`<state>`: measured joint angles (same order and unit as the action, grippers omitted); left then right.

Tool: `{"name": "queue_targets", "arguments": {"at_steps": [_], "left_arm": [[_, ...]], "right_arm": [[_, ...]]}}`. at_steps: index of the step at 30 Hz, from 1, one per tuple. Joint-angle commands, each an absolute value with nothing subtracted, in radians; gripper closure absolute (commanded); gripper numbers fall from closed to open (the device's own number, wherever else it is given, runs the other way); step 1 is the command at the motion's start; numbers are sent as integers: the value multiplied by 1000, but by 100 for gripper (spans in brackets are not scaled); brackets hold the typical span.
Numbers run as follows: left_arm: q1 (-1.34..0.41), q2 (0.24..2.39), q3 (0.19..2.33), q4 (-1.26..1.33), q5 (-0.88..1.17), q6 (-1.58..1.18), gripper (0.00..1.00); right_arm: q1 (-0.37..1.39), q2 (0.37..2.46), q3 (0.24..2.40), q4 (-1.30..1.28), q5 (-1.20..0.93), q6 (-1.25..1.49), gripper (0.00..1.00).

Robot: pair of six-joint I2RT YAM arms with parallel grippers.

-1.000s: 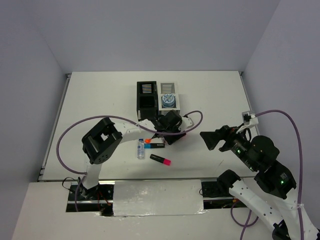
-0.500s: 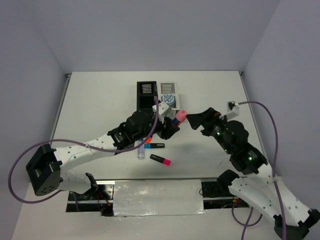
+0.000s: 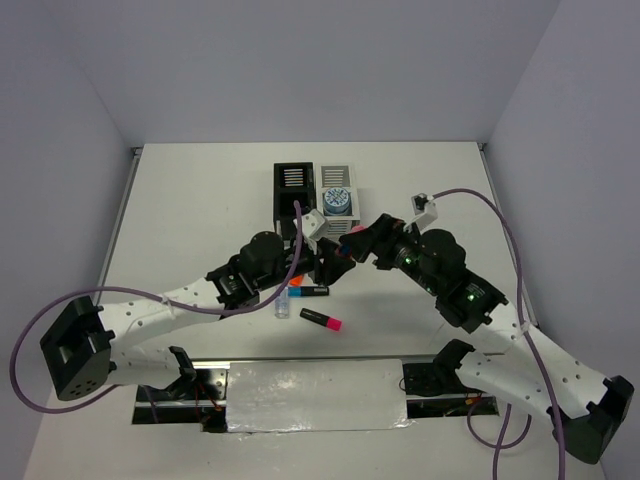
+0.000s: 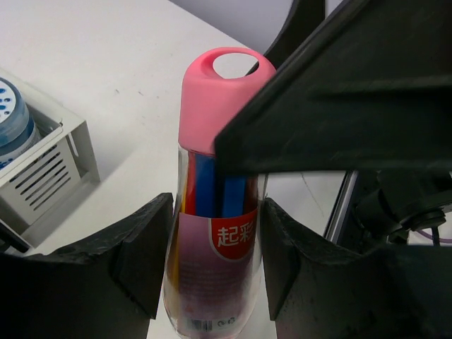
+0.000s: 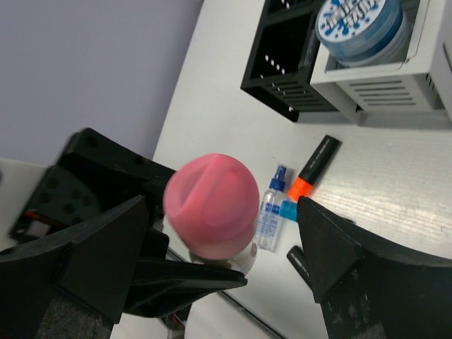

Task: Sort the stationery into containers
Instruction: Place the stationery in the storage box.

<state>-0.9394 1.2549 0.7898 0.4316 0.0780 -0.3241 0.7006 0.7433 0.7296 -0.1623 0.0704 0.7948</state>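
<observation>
Looking down from the top camera, I see the pink tube [image 3: 351, 231] held off the table [image 3: 200, 200] between the two arms, just in front of the white organiser [image 3: 337, 203]. The left gripper [image 3: 340, 252] is below it and the right gripper [image 3: 366, 236] is at its cap.

On the left wrist camera, my left jaws are clamped on the clear lower body. It looks like light, stiff, smooth plastic, so probably slippery.

On the right wrist camera, the right jaws stand wide apart either side of the rounded cap, gripping nothing. I'd take hold below the dome, on the straight wall.
</observation>
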Motion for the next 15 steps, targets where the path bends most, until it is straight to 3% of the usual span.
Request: {"name": "queue_targets", "arguments": {"at_steps": [1,4,5,6,8,9,10,11,12,13,14,15], "left_arm": [[-943,1223,808,563,113,-345,100],[-943,1227,802,583,155,-347,100],[-943,1227,789,610,166,-350,100],[-942,1227,782,620,170,-354,100],[-943,1226,770,620,157,-356,100],[-942,1224,770,615,141,-351,100],[-942,1224,772,608,132,-348,100],[-942,1224,775,588,126,-347,97],[-942,1224,779,572,109,-341,90],[-943,1223,793,552,95,-339,63],[-943,1221,802,529,77,-337,45],[-942,1213,825,465,28,-344,1]], "right_arm": [[726,778,770,-115,84,781,8],[729,796,776,-101,83,770,16],[726,804,791,-101,81,762,28],[726,814,799,-103,80,752,32],[730,819,816,-106,68,744,62],[733,815,815,-107,77,750,90],[735,810,808,-101,77,752,100],[735,805,808,-97,72,744,100],[735,798,808,-98,74,738,100],[735,796,807,-97,80,730,100],[735,793,807,-92,81,701,100],[735,789,807,-91,87,684,100]]}}
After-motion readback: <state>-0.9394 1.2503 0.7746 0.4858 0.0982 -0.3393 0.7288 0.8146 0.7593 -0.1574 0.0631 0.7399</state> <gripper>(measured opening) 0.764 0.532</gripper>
